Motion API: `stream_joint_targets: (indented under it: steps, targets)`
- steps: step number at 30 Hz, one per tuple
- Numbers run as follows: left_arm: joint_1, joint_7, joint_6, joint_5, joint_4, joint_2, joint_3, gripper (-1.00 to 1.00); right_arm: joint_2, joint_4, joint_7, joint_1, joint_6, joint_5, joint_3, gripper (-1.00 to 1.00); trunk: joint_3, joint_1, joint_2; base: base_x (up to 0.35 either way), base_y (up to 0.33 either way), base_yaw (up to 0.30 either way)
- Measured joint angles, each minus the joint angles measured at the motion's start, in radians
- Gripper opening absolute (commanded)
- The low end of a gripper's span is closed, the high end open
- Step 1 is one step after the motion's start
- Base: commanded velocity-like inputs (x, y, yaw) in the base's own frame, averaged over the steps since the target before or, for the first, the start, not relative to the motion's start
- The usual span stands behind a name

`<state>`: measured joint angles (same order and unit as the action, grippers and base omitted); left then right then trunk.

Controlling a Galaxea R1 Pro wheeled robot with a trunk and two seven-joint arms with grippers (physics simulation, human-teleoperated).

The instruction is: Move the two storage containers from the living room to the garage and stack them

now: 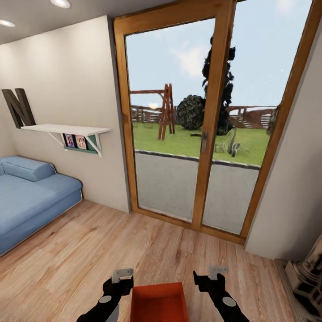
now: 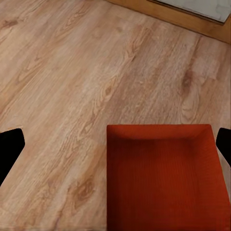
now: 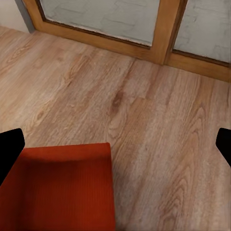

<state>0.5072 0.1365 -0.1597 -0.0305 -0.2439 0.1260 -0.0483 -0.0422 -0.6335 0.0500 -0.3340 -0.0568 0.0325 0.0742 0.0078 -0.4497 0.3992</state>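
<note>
One orange-red open-topped storage container [image 1: 158,304] shows low in the head view, between my two arms, over the living room's light wood plank floor [image 1: 89,250]. My left gripper [image 1: 120,282] is just left of its far corner and my right gripper [image 1: 206,279] is a little to its right. In the left wrist view the container [image 2: 163,178] lies under the open left gripper [image 2: 115,149], toward one finger. The right wrist view has the container [image 3: 57,187] beside the open right gripper [image 3: 117,147]. Neither gripper holds it. The garage is out of view.
Wood-framed glass doors [image 1: 201,134] stand straight ahead with a yard beyond. A blue sofa [image 1: 31,201] sits at the left under a white wall shelf [image 1: 67,129]. A wall corner and a brick structure [image 1: 308,277] close in on the right.
</note>
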Motion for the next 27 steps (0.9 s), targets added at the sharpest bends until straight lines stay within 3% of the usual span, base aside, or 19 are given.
stream_joint_targets:
  steps: [27]
  targets:
    - [-0.001,-0.001,-0.012,0.004,0.004,0.006,-0.001,1.00,0.000,0.010,-0.001,0.001,-0.001,0.008,0.006,1.00,-0.041,0.000,-0.002,0.000,0.000,0.000]
